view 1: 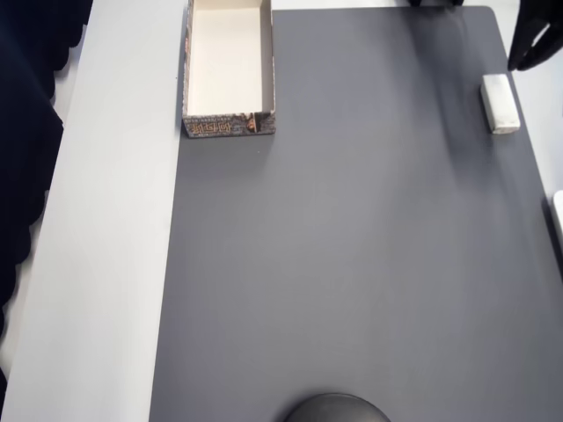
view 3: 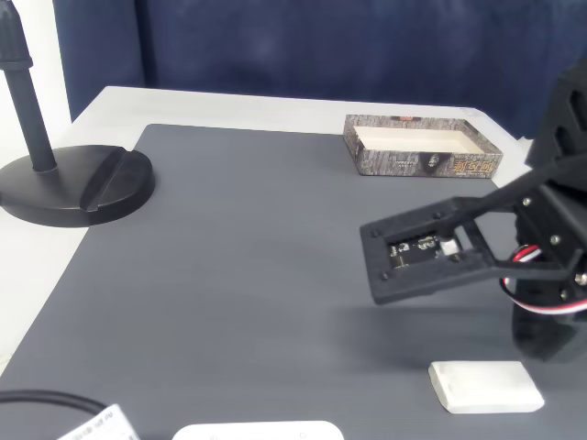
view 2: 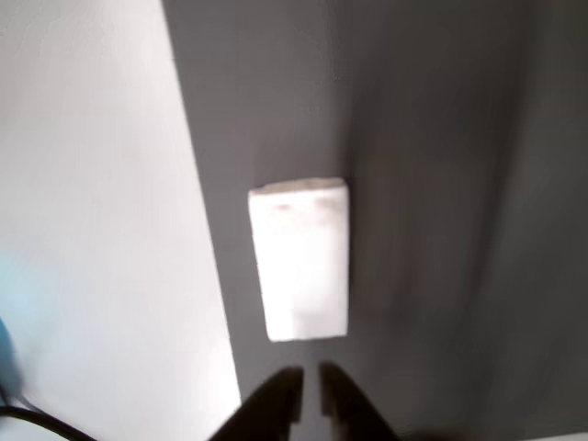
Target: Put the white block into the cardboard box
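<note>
The white block (view 1: 500, 103) lies flat on the grey mat near its right edge in the overhead view. My gripper (view 1: 519, 60) is a black shape just beyond the block's far end. In the wrist view the block (view 2: 300, 260) lies lengthwise straight ahead of my gripper (view 2: 310, 390), whose dark fingertips stand almost together with nothing between them, a short way off the block. The cardboard box (view 1: 229, 126) sits at the mat's top left, cream inside and empty. In the fixed view the block (view 3: 486, 385) rests below my arm (view 3: 550, 229), and the box (view 3: 413, 163) stands at the back.
A black stand with a round base (view 3: 78, 183) occupies the left of the fixed view. A larger white thing (view 3: 257, 431) lies at the near edge, with a cable (view 3: 46, 399) beside it. The dark grey mat (view 1: 352, 264) lies on a white table (view 1: 106, 264).
</note>
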`<action>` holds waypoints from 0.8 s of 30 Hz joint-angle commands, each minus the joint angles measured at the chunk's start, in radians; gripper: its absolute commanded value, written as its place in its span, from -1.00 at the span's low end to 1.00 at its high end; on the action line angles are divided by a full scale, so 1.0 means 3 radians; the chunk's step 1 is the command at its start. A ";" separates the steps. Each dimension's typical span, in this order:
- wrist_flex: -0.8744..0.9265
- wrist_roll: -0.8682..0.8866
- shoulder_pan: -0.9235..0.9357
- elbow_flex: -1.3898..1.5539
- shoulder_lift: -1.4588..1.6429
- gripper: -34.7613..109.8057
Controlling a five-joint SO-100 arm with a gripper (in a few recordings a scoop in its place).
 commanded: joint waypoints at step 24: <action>-0.0450 0.0389 0.0128 0.0373 0.0332 -0.52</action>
